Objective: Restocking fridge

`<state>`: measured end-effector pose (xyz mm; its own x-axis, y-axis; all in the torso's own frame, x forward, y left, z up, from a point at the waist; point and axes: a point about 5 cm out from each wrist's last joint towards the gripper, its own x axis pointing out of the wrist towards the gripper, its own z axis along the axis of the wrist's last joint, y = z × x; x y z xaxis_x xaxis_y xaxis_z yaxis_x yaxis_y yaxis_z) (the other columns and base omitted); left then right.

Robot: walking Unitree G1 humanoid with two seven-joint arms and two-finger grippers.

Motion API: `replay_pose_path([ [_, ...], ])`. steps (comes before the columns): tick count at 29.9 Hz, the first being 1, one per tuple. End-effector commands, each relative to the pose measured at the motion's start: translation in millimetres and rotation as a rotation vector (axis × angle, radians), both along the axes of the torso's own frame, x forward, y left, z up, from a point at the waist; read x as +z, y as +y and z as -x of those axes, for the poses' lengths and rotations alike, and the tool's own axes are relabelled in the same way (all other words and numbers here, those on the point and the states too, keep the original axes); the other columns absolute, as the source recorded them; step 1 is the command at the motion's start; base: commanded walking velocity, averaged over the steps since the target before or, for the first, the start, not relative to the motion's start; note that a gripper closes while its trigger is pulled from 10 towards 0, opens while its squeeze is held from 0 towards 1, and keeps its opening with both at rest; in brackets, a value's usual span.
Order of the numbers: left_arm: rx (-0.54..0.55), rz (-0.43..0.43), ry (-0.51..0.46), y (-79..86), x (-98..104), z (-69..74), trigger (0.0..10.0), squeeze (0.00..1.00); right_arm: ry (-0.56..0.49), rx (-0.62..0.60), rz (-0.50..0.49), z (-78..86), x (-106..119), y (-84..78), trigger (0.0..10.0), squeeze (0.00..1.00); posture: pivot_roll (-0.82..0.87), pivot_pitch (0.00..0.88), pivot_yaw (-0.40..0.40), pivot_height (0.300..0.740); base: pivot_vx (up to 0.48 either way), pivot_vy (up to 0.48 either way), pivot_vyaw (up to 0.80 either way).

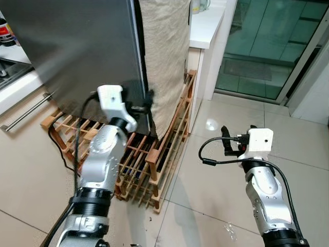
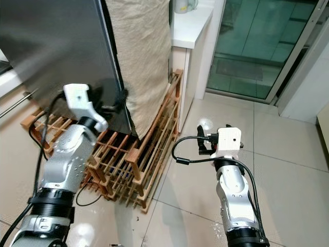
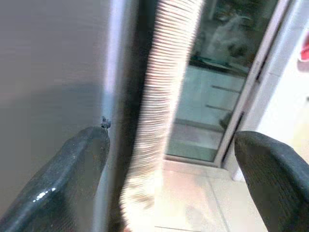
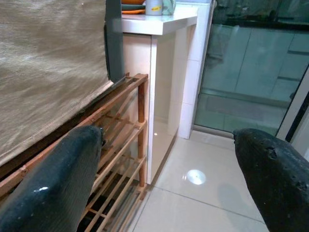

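The grey fridge door [image 1: 77, 46] stands shut at the upper left, with a beige cloth [image 1: 164, 56] hanging over the fridge's side. My left gripper [image 1: 147, 103] is raised to the door's lower right edge. In the left wrist view its fingers [image 3: 72, 179] are spread wide, with the door's edge [image 3: 113, 96] and the cloth [image 3: 159, 121] between them, and they hold nothing. My right gripper [image 1: 225, 140] hovers open and empty over the tiled floor to the right, pointing toward the glass door and the end of the counter.
A slatted wooden rack [image 1: 154, 159] lies under and beside the fridge. A white counter [image 1: 205, 25] stands behind the cloth, with a glass sliding door [image 1: 267, 46] at the back right. A drawer front with a metal handle [image 1: 25, 113] is at the left. A black cable [image 1: 64, 154] lies by the rack.
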<state>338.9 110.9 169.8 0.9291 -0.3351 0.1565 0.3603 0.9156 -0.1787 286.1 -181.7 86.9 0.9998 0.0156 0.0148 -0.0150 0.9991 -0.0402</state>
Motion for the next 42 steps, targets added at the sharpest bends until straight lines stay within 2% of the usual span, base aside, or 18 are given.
replay_pose_path([
  [1,-0.011,-0.017,-0.001,-1.1,1.7,-1.9,10.0,0.00,-0.029,0.012,0.000,-2.7,8.3,3.1,10.0,0.00,-0.12,0.000,0.068,0.740,0.000,0.000,0.00],
  [5,-0.049,-0.048,-0.021,-9.2,5.9,-3.7,10.0,0.00,-0.032,0.004,-0.004,-1.6,8.2,2.8,10.0,0.00,-0.13,0.000,0.077,0.740,0.000,0.000,0.00],
  [11,-0.022,-0.071,-0.021,-8.8,9.7,-13.0,10.0,0.00,-0.035,0.010,-0.004,-1.8,9.3,3.9,10.0,0.00,-0.13,0.000,0.074,0.740,0.000,0.000,0.00],
  [20,-0.021,-0.059,-0.028,-12.7,18.6,-23.8,10.0,0.00,-0.031,0.016,-0.003,-1.7,9.4,5.1,10.0,0.00,-0.13,0.000,0.070,0.740,0.000,0.000,0.00],
  [23,0.008,-0.058,-0.003,-13.8,17.0,-28.2,10.0,0.00,-0.031,0.017,-0.002,-1.6,9.5,4.9,10.0,0.00,-0.13,0.000,0.069,0.740,0.000,0.000,0.00],
  [27,0.064,-0.035,0.064,-15.8,5.1,-32.1,10.0,0.00,-0.030,0.020,0.000,-1.8,9.4,5.8,10.0,0.00,-0.14,0.000,0.074,0.740,0.000,0.000,0.00],
  [32,0.052,-0.022,0.059,-24.7,7.8,-33.7,10.0,0.00,-0.032,0.021,-0.001,-1.8,10.6,6.9,10.0,0.00,-0.14,0.000,0.072,0.740,0.000,0.000,0.00],
  [34,0.026,-0.010,0.034,-36.0,15.5,-36.1,10.0,0.00,-0.029,0.029,-0.002,-2.0,10.1,8.8,10.0,0.00,-0.13,0.000,0.069,0.740,0.000,0.000,0.00],
  [35,0.026,-0.010,0.034,-36.0,15.5,-36.1,10.0,0.00,-0.029,0.029,-0.002,-2.0,10.1,8.8,10.0,0.00,-0.13,0.000,0.069,0.740,0.000,0.000,0.00],
  [37,-0.004,0.002,0.008,-49.8,25.9,-39.0,10.0,0.00,-0.030,0.038,-0.002,-3.2,10.6,10.8,10.0,0.00,-0.13,0.000,0.069,0.740,0.000,0.000,0.00],
  [38,-0.004,0.002,0.008,-49.8,25.9,-39.0,10.0,0.00,-0.030,0.038,-0.002,-3.2,10.6,10.8,10.0,0.00,-0.13,0.000,0.069,0.740,0.000,0.000,0.00],
  [39,-0.036,0.004,-0.004,-61.0,32.2,-40.2,10.0,0.00,-0.033,0.043,-0.002,-4.6,11.7,12.0,10.0,0.00,-0.13,0.000,0.070,0.740,0.000,0.000,0.00],
  [40,-0.036,0.004,-0.004,-61.0,32.2,-40.2,10.0,0.00,-0.033,0.043,-0.002,-4.6,11.7,12.0,10.0,0.00,-0.13,0.000,0.070,0.740,0.000,0.000,0.00],
  [42,-0.080,-0.002,-0.010,-74.2,36.9,-41.1,10.0,0.00,-0.038,0.043,-0.001,-6.2,13.4,12.2,10.0,0.00,-0.14,0.000,0.075,0.740,0.000,0.000,0.00],
])
